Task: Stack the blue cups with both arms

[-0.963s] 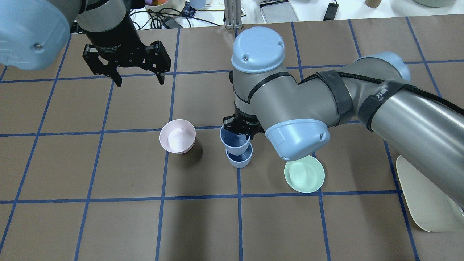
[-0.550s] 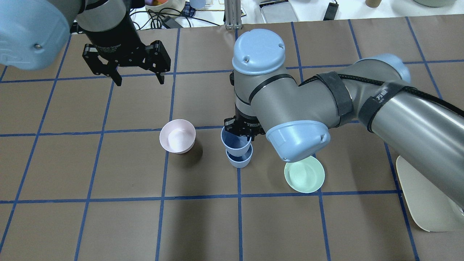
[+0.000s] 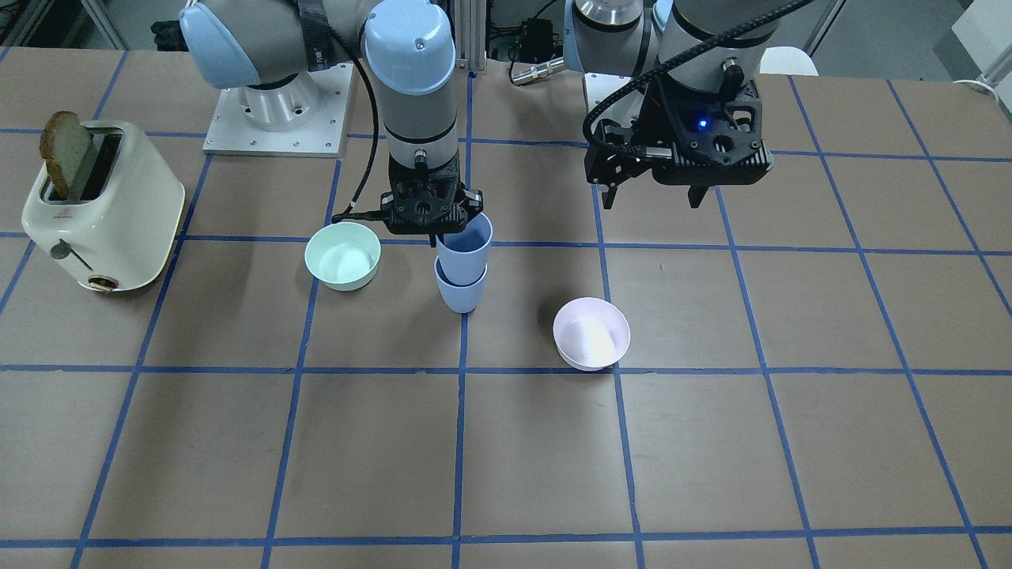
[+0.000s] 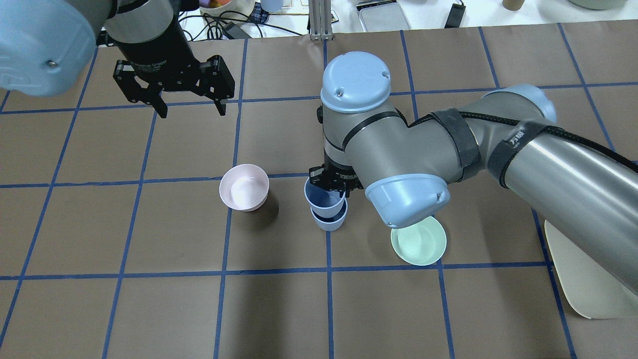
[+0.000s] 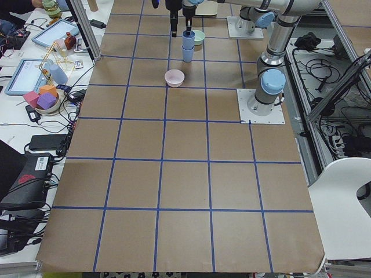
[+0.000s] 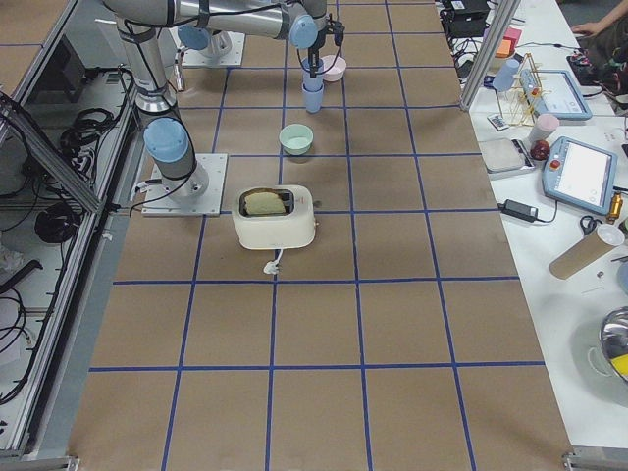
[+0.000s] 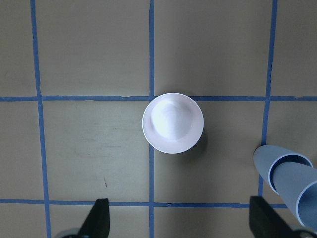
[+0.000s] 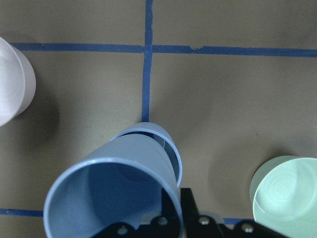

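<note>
Presently, the right gripper (image 3: pixel 431 215) is clamped on the rim of the upper blue cup (image 3: pixel 465 241). This cup is partly nested in the lower blue cup (image 3: pixel 461 292), which stands between the green bowl (image 3: pixel 342 254) and the pink bowl (image 3: pixel 591 333). The left gripper (image 4: pixel 192 112) hangs well apart, jaws spread and empty.

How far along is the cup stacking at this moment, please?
Nearly finished. Done: the upper cup has its base inside the lower cup, which stands on the table. In hand: the right gripper holds the upper cup by its rim. Left: letting go and pulling clear. The left gripper hangs open, apart from the stack.
</note>
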Controlling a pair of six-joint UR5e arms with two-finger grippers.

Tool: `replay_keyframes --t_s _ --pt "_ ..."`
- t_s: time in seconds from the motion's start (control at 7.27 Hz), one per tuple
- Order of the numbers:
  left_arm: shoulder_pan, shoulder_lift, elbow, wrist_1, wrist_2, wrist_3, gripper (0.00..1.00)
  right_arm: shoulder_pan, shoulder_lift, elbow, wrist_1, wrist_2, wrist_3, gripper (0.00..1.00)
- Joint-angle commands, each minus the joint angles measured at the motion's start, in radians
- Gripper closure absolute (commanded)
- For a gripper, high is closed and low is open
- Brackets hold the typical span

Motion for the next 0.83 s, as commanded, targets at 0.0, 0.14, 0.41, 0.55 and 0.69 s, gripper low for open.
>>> replay_keyframes --t_s 0.0,0.14,0.41,0.55,0.69 --pt "0.000 0.002 -0.001 0.000 0.001 0.000 0.00 -0.013 0.008 0.000 -0.035 -0.005 -0.007 0.00" --pt "0.000 0.002 -0.001 0.000 0.004 0.000 0.00 -0.025 0.008 -0.001 -0.034 -0.006 -0.050 0.00" --pt "0.000 0.002 -0.001 0.000 0.001 0.000 0.00 -0.141 -0.021 -0.039 -0.017 -0.017 -0.159 0.00" --pt "0.000 0.002 -0.001 0.000 0.001 0.000 0.00 -0.221 -0.020 -0.114 0.056 -0.022 -0.176 0.00" --pt "0.000 0.004 -0.001 0.000 0.001 0.000 0.00 -0.316 -0.021 -0.212 0.186 -0.076 -0.205 0.00"
